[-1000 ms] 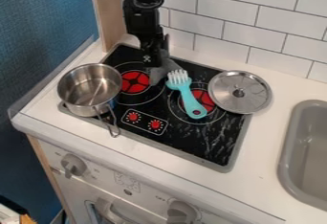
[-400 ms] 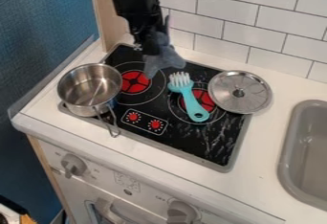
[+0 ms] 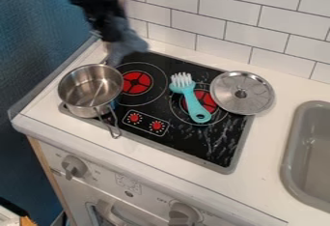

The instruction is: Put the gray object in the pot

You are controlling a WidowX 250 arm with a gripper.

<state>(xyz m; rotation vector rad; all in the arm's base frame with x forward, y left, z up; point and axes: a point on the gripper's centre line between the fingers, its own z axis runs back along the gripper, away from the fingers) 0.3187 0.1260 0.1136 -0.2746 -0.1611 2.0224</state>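
Gripper [image 3: 115, 35]: at the upper left of the view, hanging in the air by the back left corner of the black stovetop [image 3: 206, 145]. The black arm slants down to it from the top edge. Fingers closed, gripping the gray object [image 3: 127, 45], which is soft-looking and irregular, blurred in outline. The object is off the stovetop, a drooping part of it close by the back rim of the pot in the view; cannot tell whether they touch. It is not inside the pot.

Pot [image 3: 78, 107]: metal, upright and open, at the left edge of the stovetop. Its wire-like handle points to the front and a little right.

Stovetop markings: two red burners, one right of the pot [image 3: 136, 82], the other partly under a turquoise brush [image 3: 191, 99]. Two small red printed dials near the front. Brush lies with its white bristles towards the back, handle running forward and right.

Metal lid [image 3: 253, 102] lies flat just right of the brush, small knob in the middle, overlapping the stovetop's right edge. White worktop [image 3: 142, 155] all round; gray sink [image 3: 290, 148] set into it at far right. White tiles [image 3: 226, 22] behind.
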